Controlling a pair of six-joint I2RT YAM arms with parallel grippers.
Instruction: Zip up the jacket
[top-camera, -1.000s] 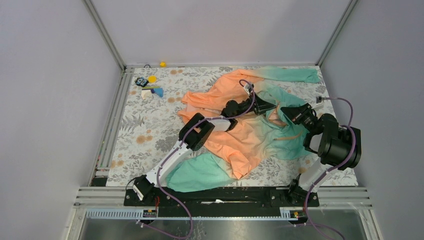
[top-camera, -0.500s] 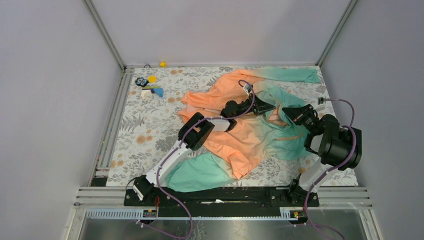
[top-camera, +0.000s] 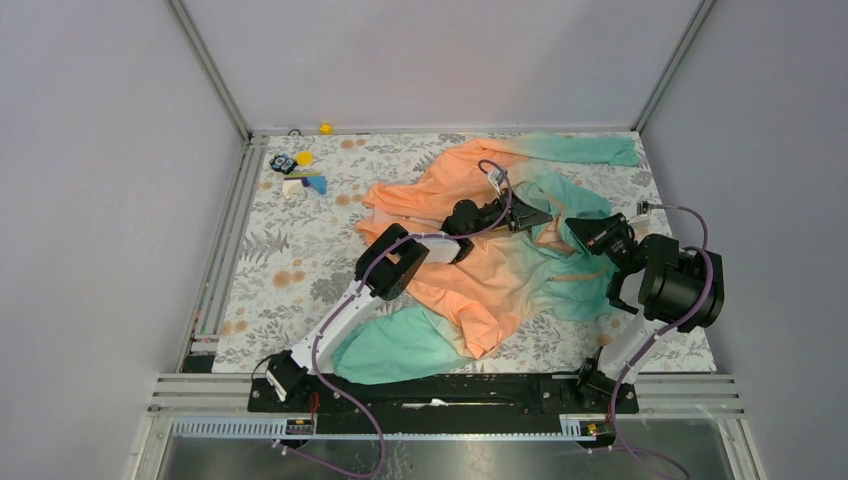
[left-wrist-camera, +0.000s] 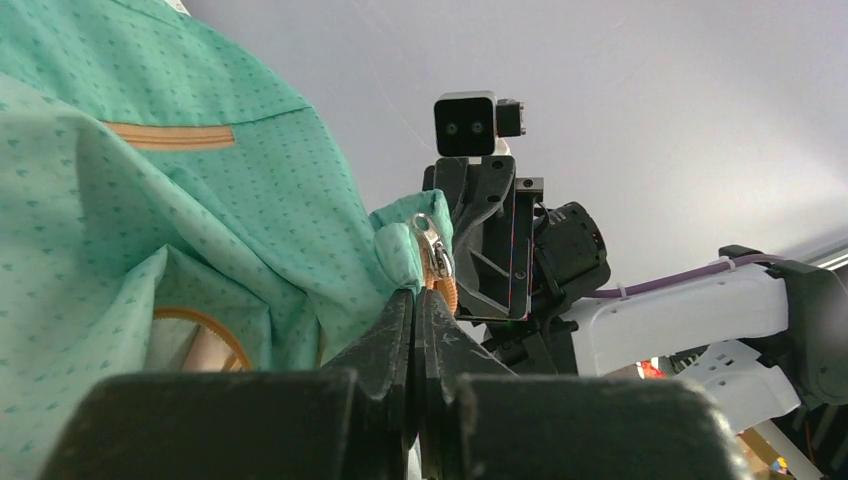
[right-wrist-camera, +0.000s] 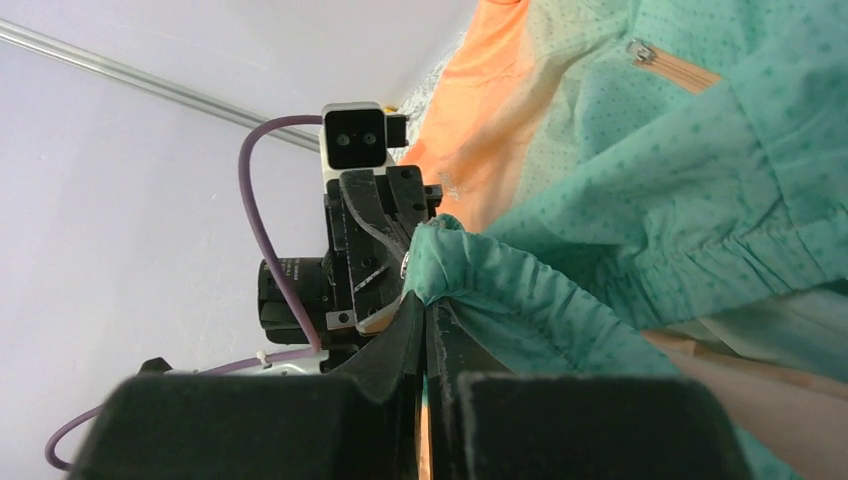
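The left gripper (left-wrist-camera: 413, 300) and right gripper (right-wrist-camera: 425, 308) are each pinching a jacket (top-camera: 480, 270) hem corner, zipper pull (left-wrist-camera: 430, 245) at the left one's twelve o'clock, seemingly to join both halves.

In my top view the jacket (top-camera: 470, 270) fades from orange at the upper left to mint-teal at its lower and right ends. The left wrist view shows me that the teal cloth carries a fine darker dot print, crossed by an orange zipper tape (left-wrist-camera: 170, 135), with a silver zipper pull (left-wrist-camera: 430, 243). The table cover (top-camera: 290, 270) is pale grey, printed with grey leaves and orange blossoms. A purple cable (right-wrist-camera: 244, 200) curves at the left of my right wrist view.
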